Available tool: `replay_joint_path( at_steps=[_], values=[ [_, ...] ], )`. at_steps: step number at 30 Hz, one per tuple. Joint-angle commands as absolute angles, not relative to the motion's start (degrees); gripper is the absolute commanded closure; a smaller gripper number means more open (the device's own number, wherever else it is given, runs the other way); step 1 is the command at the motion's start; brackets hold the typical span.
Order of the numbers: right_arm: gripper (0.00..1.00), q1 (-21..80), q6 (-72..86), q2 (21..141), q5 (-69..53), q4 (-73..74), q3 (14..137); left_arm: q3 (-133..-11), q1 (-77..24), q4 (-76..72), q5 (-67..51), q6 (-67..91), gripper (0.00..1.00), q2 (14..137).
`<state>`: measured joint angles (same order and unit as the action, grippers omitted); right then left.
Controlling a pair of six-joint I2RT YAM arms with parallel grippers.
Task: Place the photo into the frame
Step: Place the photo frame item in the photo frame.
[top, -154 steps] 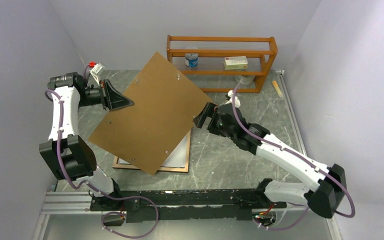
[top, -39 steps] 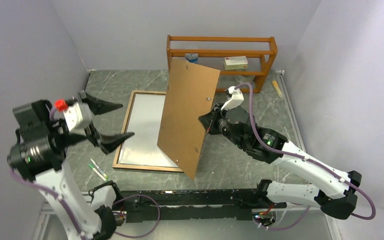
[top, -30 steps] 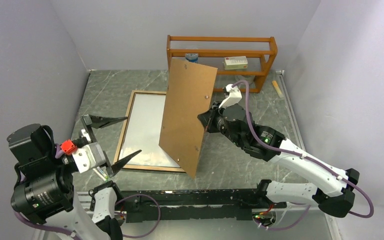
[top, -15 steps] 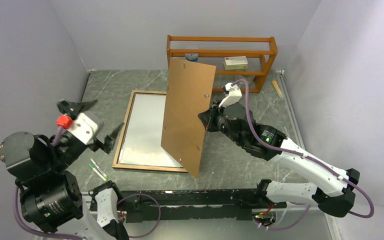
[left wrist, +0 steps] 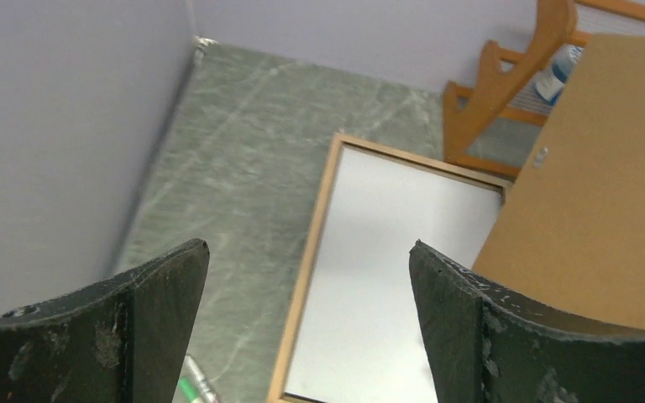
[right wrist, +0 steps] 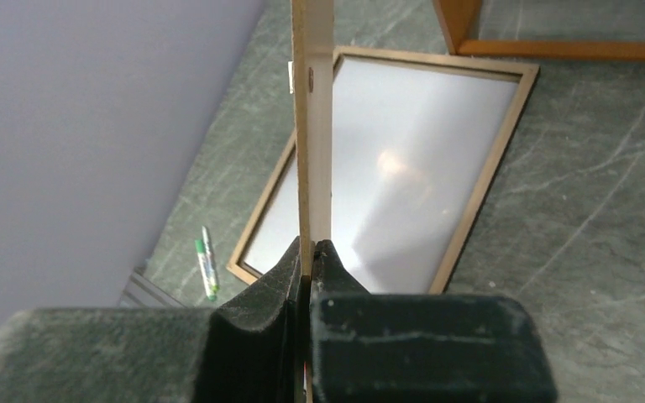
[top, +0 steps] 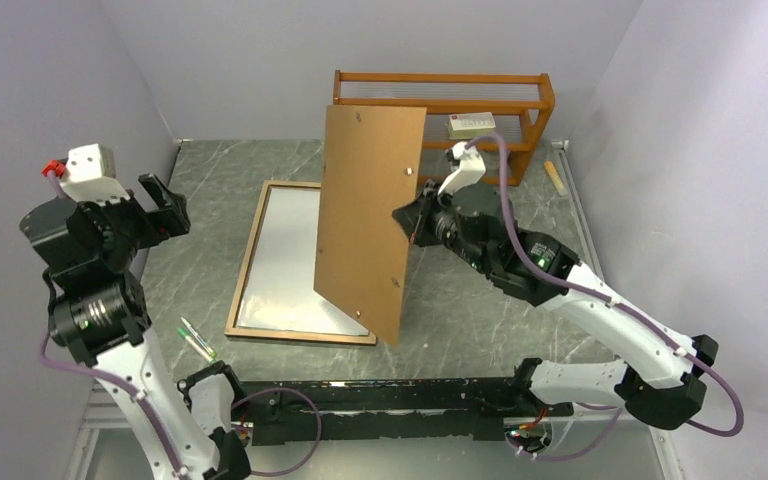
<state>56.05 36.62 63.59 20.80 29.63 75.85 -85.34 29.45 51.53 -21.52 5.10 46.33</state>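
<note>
Two views are showing the brown backing board (top: 365, 215) differently. It is broad and tilted from above, edge-on at the right wrist, where the right gripper (right wrist: 311, 252) is pinching it. The frame (top: 290, 336) is lying wood-side up on the table (top: 460, 310), with a pale sheet (top: 290, 250) filling it; whether that is the photo is unclear. The shelf rack (top: 440, 77) is holding a white box (top: 471, 124), and only the left wrist view is catching a blue can (left wrist: 557, 74). The left gripper (left wrist: 306, 256) is hanging spread and empty.

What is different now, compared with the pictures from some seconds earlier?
The left tool let go of the backing board and drew back to the left, open. The right tool, now shut on the board, tilted it up steeply, uncovering the frame. Frame and shelf rack stayed in place.
</note>
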Motion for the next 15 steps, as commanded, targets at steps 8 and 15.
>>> replay_joint_path(
  at_steps=[8,15],
  values=[
    [1.0,42.24,43.78,70.93,-0.36,31.09,91.91,-77.23,27.26,38.24,-9.7,18.85,0.24,50.27],
    [1.0,38.76,51.36,79.84,-14.37,27.51,95.67,-77.63,27.25,41.1,5.73,16.98,0.06,54.78]
  ],
)
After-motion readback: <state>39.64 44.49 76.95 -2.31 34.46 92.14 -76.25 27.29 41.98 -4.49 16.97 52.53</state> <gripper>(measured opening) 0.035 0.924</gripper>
